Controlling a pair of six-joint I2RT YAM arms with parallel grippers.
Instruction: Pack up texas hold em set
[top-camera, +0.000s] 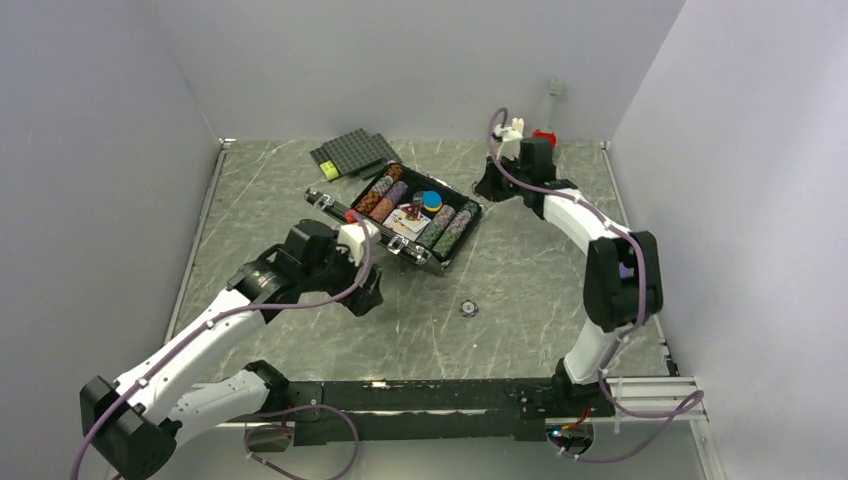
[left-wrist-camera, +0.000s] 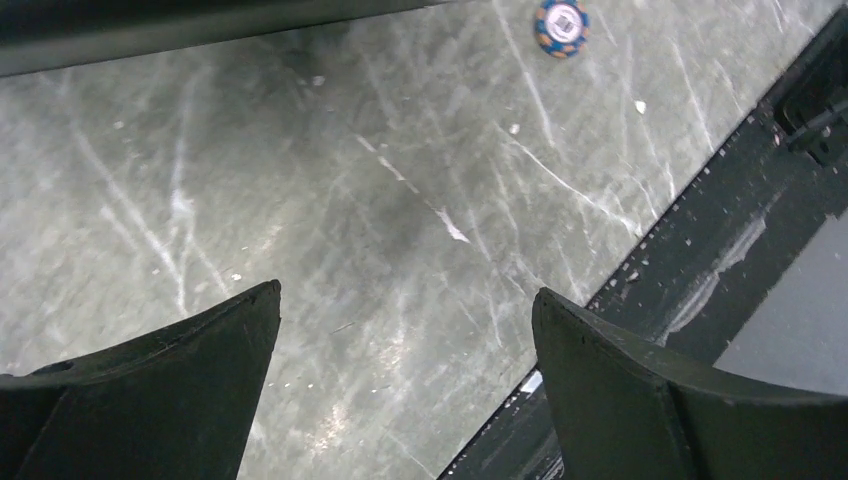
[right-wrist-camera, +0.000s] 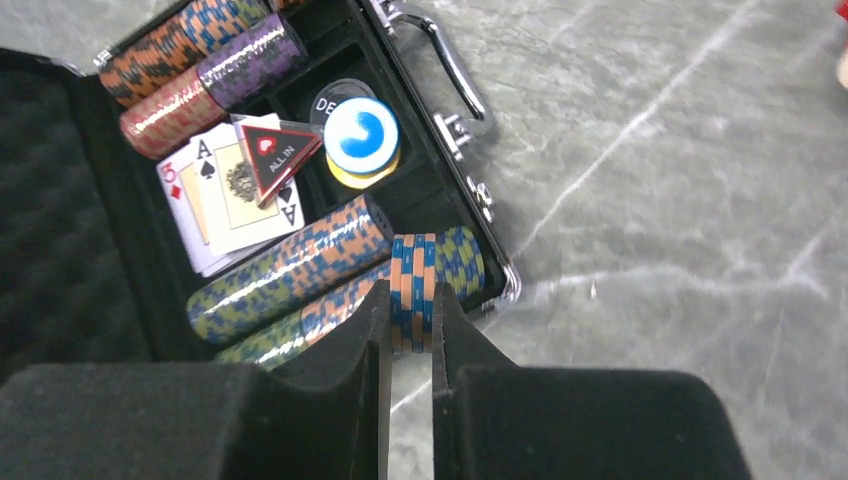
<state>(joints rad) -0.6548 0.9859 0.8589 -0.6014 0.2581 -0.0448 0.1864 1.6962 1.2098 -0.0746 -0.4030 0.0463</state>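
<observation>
The black briefcase (top-camera: 330, 199) lies open mid-table, its tray holding multicoloured chip rows (top-camera: 450, 228), cards (top-camera: 405, 220) and a blue disc (top-camera: 432, 199). In the right wrist view the foam lid (right-wrist-camera: 60, 200), cards (right-wrist-camera: 235, 195), blue disc (right-wrist-camera: 362, 135) and handle (right-wrist-camera: 445, 60) show. My right gripper (right-wrist-camera: 408, 295) is shut on a few orange-and-blue chips (right-wrist-camera: 412, 260), held in the air near the case's corner. My left gripper (left-wrist-camera: 405, 300) hangs open over bare table, just in front of the case (top-camera: 365, 292). One loose chip (left-wrist-camera: 561, 25) lies on the table (top-camera: 468, 307).
Dark grey studded baseplates (top-camera: 355, 152) lie behind the case. A colourful brick toy (top-camera: 530, 132) stands at the back right, behind the right arm. The black base rail (top-camera: 420, 395) runs along the near edge, also in the left wrist view (left-wrist-camera: 720, 240).
</observation>
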